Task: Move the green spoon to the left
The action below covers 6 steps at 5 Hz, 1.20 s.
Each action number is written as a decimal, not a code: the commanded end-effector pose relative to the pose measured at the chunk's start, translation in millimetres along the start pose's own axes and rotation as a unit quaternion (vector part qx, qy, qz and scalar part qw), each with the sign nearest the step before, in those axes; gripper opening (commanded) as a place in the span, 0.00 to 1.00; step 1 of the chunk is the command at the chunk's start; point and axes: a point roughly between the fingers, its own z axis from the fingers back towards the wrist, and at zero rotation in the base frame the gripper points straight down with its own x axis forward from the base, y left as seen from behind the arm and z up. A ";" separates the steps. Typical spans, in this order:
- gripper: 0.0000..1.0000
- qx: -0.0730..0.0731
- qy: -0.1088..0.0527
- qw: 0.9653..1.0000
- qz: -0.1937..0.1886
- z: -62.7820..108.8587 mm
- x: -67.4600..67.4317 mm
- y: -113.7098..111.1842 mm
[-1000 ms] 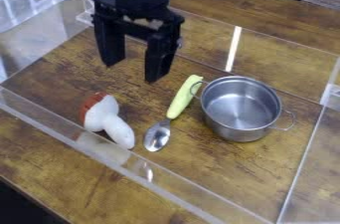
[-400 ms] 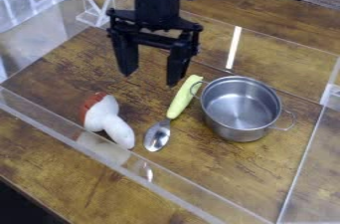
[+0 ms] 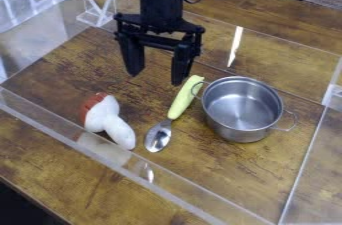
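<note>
The gripper [image 3: 156, 71] hangs wide open and empty. Just below it lies the green spoon [image 3: 174, 112]; steel pot [image 3: 242, 107] lower right, white toy [image 3: 107, 120] lower left, bare wooden table [image 3: 60, 74] leftward.

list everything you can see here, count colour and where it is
green spoon: one, yellow-green handle with silver bowl, lying mid-table just left of the pot
steel pot: one, shiny silver, empty, right of centre
white toy: one, white with a red cap, lying left of the spoon's bowl
clear barrier: transparent walls around the work area
table: one, dark brown wood, under everything
hand: one, black, fingers open and pointing down, hanging above the spoon's handle end, holding nothing
</note>
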 end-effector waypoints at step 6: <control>1.00 -0.006 -0.040 0.999 -0.011 1.1 31.8 -39.7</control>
